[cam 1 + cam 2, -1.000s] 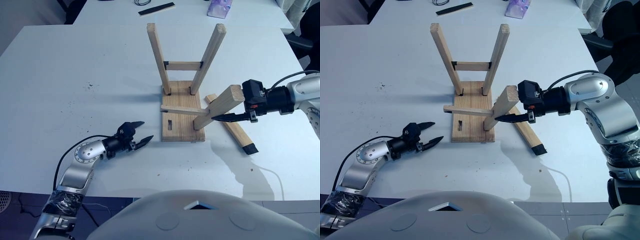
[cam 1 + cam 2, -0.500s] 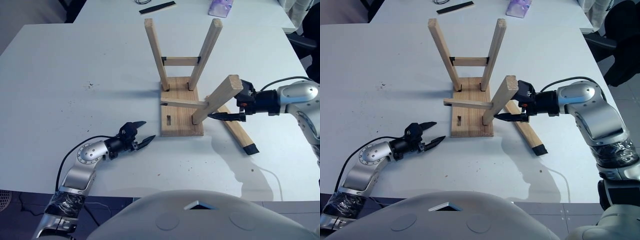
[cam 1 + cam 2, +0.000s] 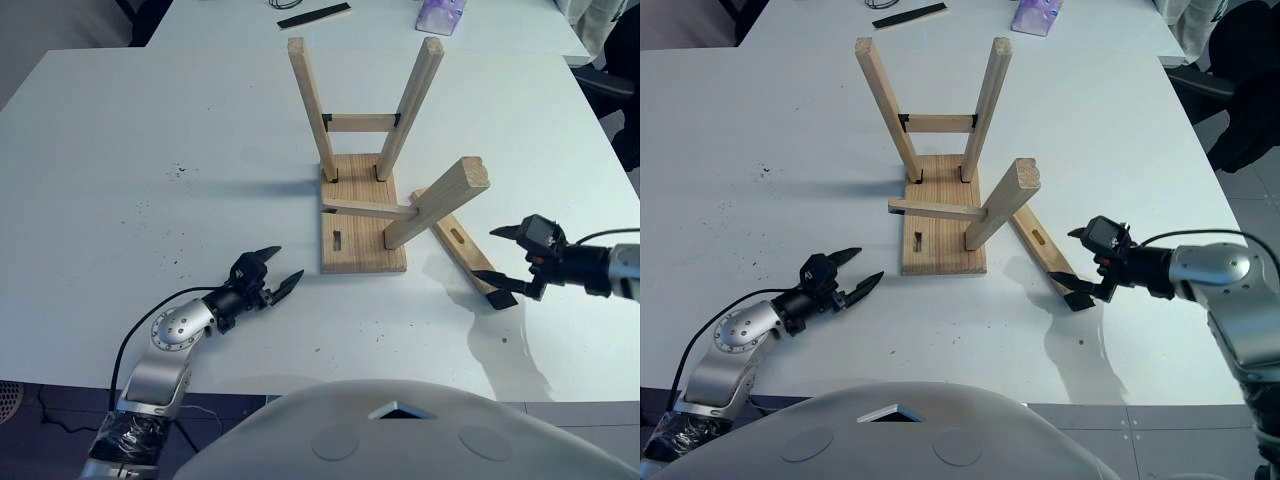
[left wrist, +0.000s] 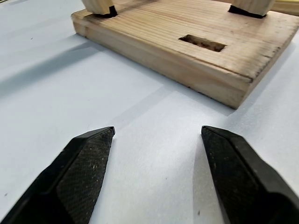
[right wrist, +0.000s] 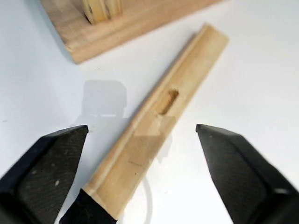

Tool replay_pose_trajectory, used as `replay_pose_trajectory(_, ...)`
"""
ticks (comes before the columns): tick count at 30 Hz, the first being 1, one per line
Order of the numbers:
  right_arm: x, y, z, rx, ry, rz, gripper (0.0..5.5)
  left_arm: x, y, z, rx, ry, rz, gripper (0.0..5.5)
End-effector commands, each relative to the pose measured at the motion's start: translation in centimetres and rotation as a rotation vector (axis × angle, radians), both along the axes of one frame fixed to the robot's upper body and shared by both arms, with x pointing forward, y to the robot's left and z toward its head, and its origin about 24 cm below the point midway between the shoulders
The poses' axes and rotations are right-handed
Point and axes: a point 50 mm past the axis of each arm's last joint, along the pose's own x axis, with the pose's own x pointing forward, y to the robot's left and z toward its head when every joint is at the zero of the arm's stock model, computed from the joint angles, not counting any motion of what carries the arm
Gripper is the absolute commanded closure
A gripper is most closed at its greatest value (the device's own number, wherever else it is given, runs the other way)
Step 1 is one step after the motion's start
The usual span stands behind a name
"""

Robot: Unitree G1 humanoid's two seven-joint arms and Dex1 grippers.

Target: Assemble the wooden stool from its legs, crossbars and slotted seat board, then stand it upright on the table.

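Black right gripper (image 3: 497, 257) agape beside leg (image 3: 455, 238)

Silver arms, black pointed pincers (image 3: 289, 260) (image 3: 497, 261)

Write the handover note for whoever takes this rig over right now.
Left gripper: open, empty, low over the table near the seat board's near-left corner.
Right gripper: open, empty, by the black-capped end of the loose leg, which lies on the table right of the board.
Done: the far legs, joined by the far crossbar, stand in the board's far slots; the third leg leans in the near-right slot, its near crossbar sticking out with a free end.
To do: fit the loose leg into the empty slot and onto that crossbar, then flip the stool upright.
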Motion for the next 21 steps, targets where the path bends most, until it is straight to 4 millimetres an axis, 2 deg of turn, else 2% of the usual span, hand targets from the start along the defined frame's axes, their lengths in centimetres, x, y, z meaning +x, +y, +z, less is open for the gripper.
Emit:
replay_pose_trajectory(1,-1.0,0.2,-1.7,-0.007,0.024,-0.092,1.18,-0.3,1.2,-0.5,0.032,0.040,0.026,2.05)
replay_pose_trajectory(7,-2.4,0.3,-3.9,-0.005,0.099,-0.160,1.18,0.5,1.2,0.3,0.035,0.021,0.016,2.05)
replay_pose_trajectory(13,-2.8,0.9,-4.9,-0.003,0.084,-0.203,2.15,1.3,1.6,1.1,-0.007,-0.006,0.095,2.05)
replay_pose_trajectory(21,-1.8,1.2,-4.5,0.023,0.029,-0.235,3.33,3.3,3.0,3.5,-0.073,-0.096,0.303,2.05)
